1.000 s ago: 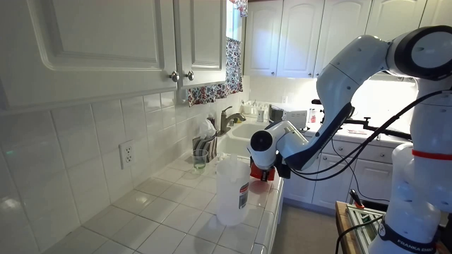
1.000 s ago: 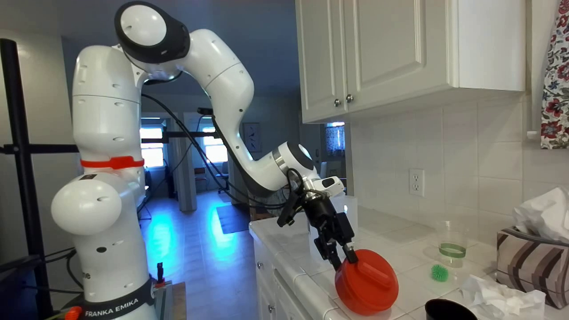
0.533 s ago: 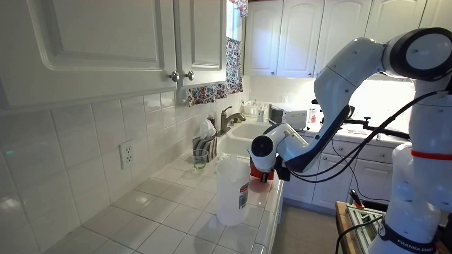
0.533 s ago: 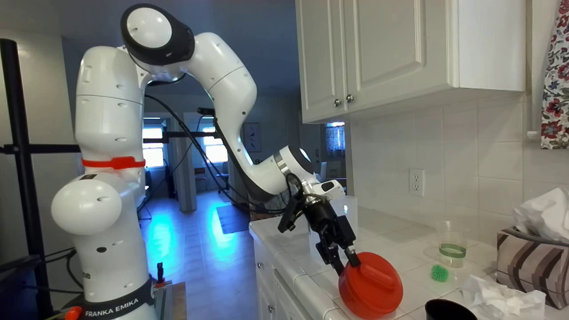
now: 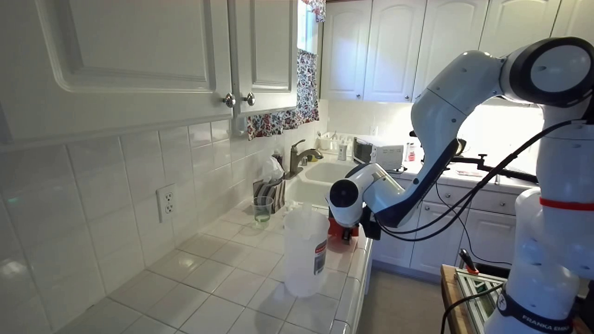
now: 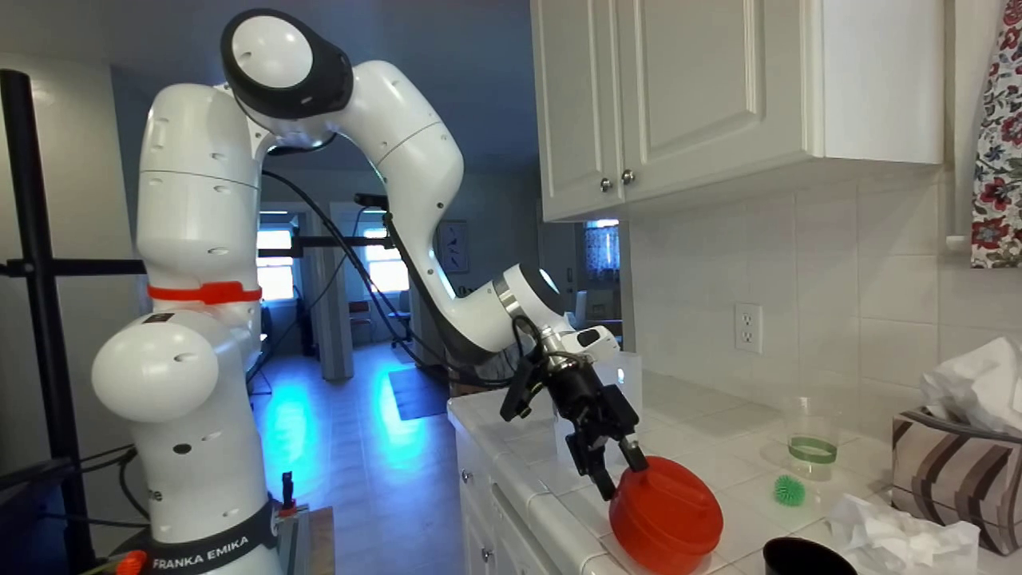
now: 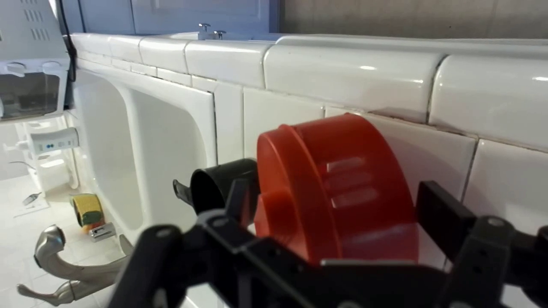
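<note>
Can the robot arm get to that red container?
Yes, it seems so: the end effector is right at the red container, and in the wrist view the container shows between its jaws, which stand apart. Nothing seems to block the way.

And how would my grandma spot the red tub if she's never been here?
Look along the front edge of the white tiled counter. There, the robot's black gripper points down at a round, lidded red tub. Its bright red colour sets it apart from its neighbours, the black cup and the cloudy plastic jug.
</note>
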Robot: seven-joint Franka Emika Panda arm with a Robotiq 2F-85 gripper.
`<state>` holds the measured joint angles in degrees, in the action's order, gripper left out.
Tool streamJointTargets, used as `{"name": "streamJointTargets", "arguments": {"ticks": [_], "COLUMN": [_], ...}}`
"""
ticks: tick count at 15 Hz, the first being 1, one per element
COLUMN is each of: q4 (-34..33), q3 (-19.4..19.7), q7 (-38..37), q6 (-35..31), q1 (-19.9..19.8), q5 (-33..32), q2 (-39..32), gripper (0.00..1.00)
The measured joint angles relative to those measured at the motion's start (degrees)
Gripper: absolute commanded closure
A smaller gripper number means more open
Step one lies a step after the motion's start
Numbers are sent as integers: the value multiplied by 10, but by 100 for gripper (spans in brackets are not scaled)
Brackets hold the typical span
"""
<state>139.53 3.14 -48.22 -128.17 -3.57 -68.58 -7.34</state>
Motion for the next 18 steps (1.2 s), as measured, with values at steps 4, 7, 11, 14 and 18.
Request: {"name": "streamJointTargets", "arguments": {"ticks": [4, 7, 11, 14, 18], "q4": [-2, -5, -10, -9, -7], "q3": [1, 1, 7, 21, 39], "q7": [-2, -1, -12, -35, -84], "q6": [-1, -1, -18, -41, -79], "q1": [0, 0, -4, -14, -29], "q5": [13, 33, 89, 130, 146], "q2": [1, 1, 16, 35, 50], "gripper": [0, 0, 0, 0, 0]}}
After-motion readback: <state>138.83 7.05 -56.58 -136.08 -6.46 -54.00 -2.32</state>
